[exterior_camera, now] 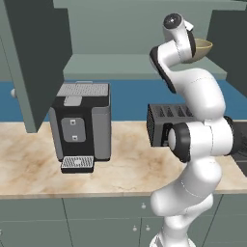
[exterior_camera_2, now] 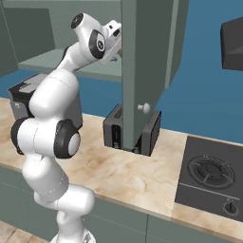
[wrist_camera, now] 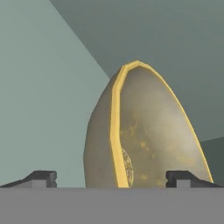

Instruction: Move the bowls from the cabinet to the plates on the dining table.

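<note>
Two finger tips (wrist_camera: 39, 178) sit wide apart, gripper (wrist_camera: 111, 179) open, nothing clamped. The olive bowl's (wrist_camera: 148, 135) rim runs up between them, just ahead of the tips; contact can't be confirmed from the hand view. Bowl appears rolled on its side there only because the camera is rolled with the hand.

Left base view: olive bowl (exterior_camera: 201, 47) stands upright on the cabinet shelf (exterior_camera: 120, 65), at the shelf's right end, half hidden behind the arm's (exterior_camera: 193, 91) wrist. The wrist is raised to shelf height and reaches into the open cabinet.

Relative to the shelf: left cabinet door (exterior_camera: 34, 58) swung open, hanging down past the shelf edge; right door (exterior_camera_2: 142, 71) also open, seen edge-on in the right base view, knob (exterior_camera_2: 144, 108) near its lower end.

Below the shelf, on the marble counter (exterior_camera: 125, 164): coffee machine (exterior_camera: 82, 126) under its left part, dark toaster (exterior_camera: 166, 123) under its right part, partly behind the arm. Stove burner (exterior_camera_2: 211, 173) further right along the counter.
</note>
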